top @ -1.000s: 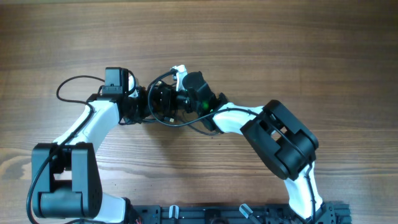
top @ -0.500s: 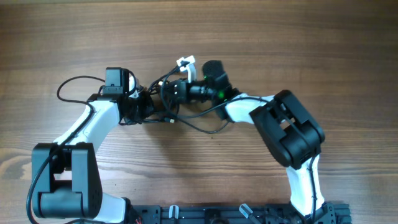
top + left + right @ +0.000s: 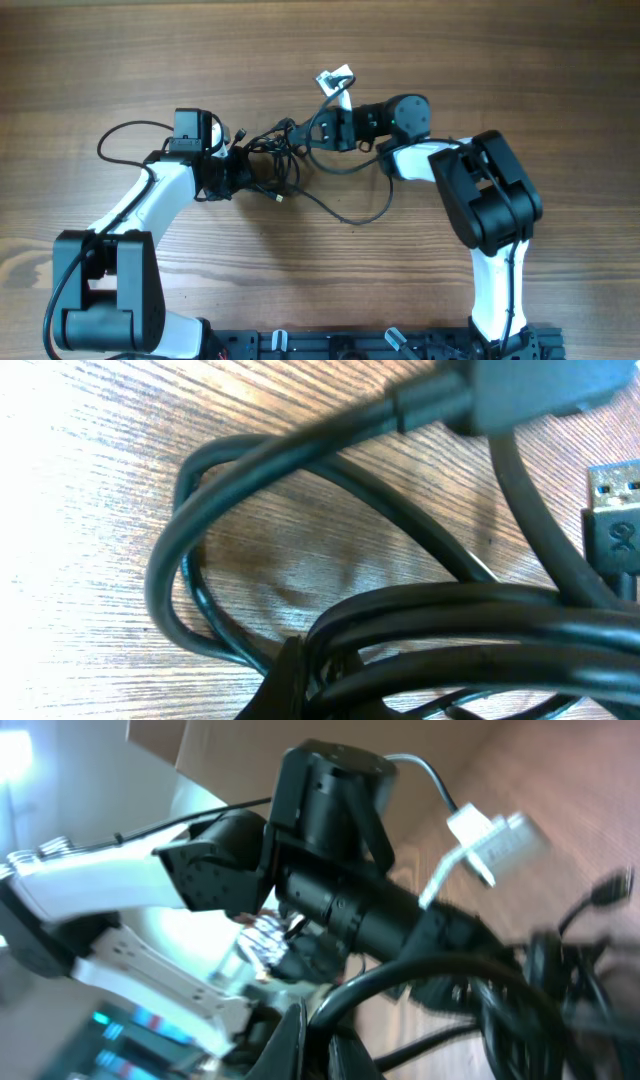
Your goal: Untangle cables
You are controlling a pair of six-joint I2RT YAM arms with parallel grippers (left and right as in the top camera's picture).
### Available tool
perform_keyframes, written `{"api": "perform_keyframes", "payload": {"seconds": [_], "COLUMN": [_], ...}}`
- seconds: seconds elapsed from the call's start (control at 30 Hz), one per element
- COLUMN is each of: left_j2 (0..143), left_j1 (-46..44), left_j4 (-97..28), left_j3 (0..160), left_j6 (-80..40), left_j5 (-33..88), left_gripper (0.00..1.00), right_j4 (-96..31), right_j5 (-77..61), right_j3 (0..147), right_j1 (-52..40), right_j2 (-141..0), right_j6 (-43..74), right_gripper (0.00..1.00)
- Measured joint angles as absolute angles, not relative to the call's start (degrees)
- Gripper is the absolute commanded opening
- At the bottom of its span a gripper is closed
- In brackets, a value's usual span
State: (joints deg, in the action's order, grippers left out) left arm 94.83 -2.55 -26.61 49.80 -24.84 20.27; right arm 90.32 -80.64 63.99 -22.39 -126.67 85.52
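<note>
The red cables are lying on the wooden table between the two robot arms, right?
Not quite. The cables are black, not red, as the overhead view shows. They are held up between the left arm and the right arm, with only part of them lying on the wooden table.

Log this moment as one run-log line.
left pincer: shut on cables | right pincer: shut on cables | cables: stretched between pincers, one loop slack on table
</note>
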Motion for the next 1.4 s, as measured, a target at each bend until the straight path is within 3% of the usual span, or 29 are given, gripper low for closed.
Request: {"api": "perform_keyframes", "payload": {"seconds": [0.2, 0.33, 0.47, 0.6, 0.77, 1.07, 1.23, 1.4], "left_j2": [94.7, 94.6, 94.6, 94.7, 94.7, 94.5, 94.9, 94.9], "left_j1": [-3.3, -3.4, -3.4, -3.4, -3.4, -3.8, 5.0, 6.4], "left_j4": [-27.2, -27.2, -26.9, -26.9, -26.9, -27.9, -31.0, -30.9], "left_j3": [49.8, 49.8, 49.8, 49.6, 49.5, 50.5, 48.3, 48.3], "left_j6": [-27.7, -28.2, -28.9, -29.5, -29.6, -33.2, -35.5, -36.1], "left_j5": [18.2, 17.9, 17.0, 14.9, 13.1, 12.6, 1.7, 0.3], "left_gripper": [0.04, 0.04, 0.04, 0.04, 0.04, 0.04, 0.04, 0.04], "right_j4": [90.4, 85.3, 61.1, 41.6, 39.0, 34.3, 24.5, 13.9], "right_j5": [-87.4, -88.6, -84.5, -76.3, -74.7, -80.5, -76.8, -74.8], "right_j3": [64.0, 64.0, 64.0, 64.0, 64.0, 63.8, 65.0, 65.1], "right_j1": [-18.1, -15.7, -12.8, -11.9, -11.5, -4.5, 15.0, 21.5], "right_j2": [-126.7, -126.7, -126.6, -126.5, -126.4, -120.4, -116.0, -115.7], "right_j6": [95.7, 95.2, 85.4, 66.1, 55.5, 56.6, 53.8, 44.4], "right_gripper": [0.05, 0.04, 0.05, 0.05, 0.05, 0.05, 0.04, 0.05]}}
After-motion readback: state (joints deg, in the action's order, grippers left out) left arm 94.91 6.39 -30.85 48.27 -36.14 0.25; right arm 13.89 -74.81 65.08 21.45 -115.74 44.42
